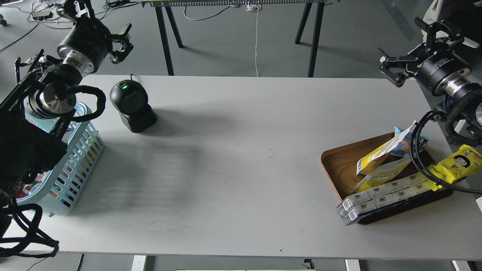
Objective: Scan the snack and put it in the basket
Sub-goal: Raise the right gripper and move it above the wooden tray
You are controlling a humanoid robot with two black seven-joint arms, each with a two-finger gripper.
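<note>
The snack (373, 155), a flat yellow-and-white pouch, leans on edge in the brown wooden tray (335, 165) at the right. A second similar pouch (382, 174) lies just below it. The light blue lattice basket (81, 150) stands at the table's left edge, partly hidden by my left arm. My left gripper (121, 42) hangs open and empty above the table's far left corner, behind the black scanner (132, 102). My right gripper (391, 67) is open and empty over the far right edge, well above and behind the tray.
The tray also holds a small blue packet (406, 144), a long yellow packet with a cartoon face (458, 163) and white boxes (384, 195) along its front edge. A black cable (418, 158) loops over the tray. Trestle legs (165, 37) stand behind the table.
</note>
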